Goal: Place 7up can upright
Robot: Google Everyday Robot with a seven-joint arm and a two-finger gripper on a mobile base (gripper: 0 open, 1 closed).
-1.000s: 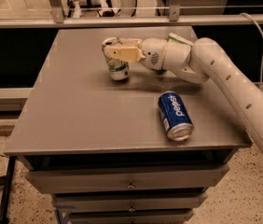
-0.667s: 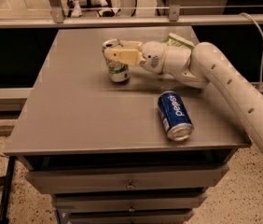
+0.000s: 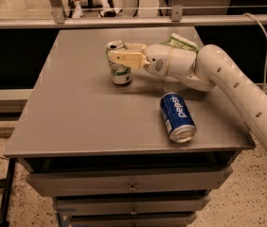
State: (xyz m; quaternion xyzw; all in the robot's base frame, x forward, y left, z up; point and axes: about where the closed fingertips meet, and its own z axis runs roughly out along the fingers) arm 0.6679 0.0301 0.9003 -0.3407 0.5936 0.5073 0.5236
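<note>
We're at the gripper [image 3: 118,52], reaching in from the right, and its two tan fingers [image 3: 126,58] are spread wide around the upper half of the 7up can [image 3: 120,73], one on the near side and one on the far side. The can stands upright, its base looking to be down on the surface [image 3: 76,122], toward the far middle. We judge it light and thin-walled. It's already a little dented, so a hard squeeze would crumple it, and the smooth metal could slip. The mid-to-upper wall, where the fingers sit, looks like the right hold. Out from there, the white arm [image 3: 237,84] runs off right and near. Behind the wrist a green snack bag [image 3: 183,41] peeks out. A blue Pepsi can [image 3: 177,117] lies on its side near the right front edge, well apart from the 7up can. Drawers [image 3: 132,183] sit below.
</note>
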